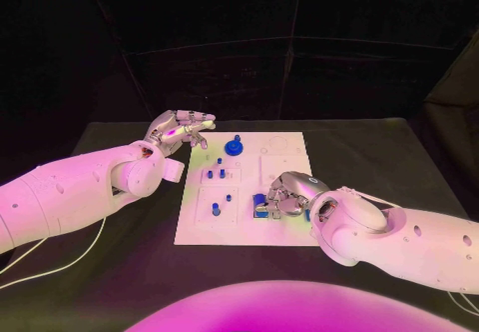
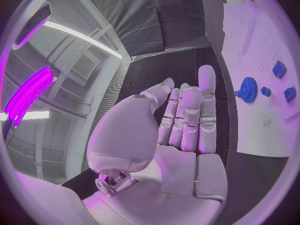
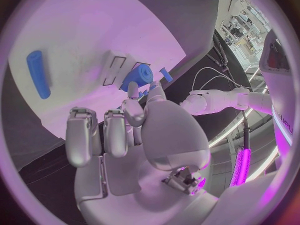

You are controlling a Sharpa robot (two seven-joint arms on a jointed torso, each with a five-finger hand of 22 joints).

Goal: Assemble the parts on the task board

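You're pinching a blue cylinder (image 3: 139,77) in the right hand (image 1: 287,196); left hand (image 1: 180,128) released—be lowering it squarely over the task board (image 1: 284,228).

A black table (image 1: 399,159) bears white cables (image 1: 40,266) at its near left corner.

Matt task board (image 1: 284,232), seemingly plastic

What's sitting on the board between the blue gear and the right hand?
In the head view, a white raised plate sits on the task board between the blue gear and the right hand.
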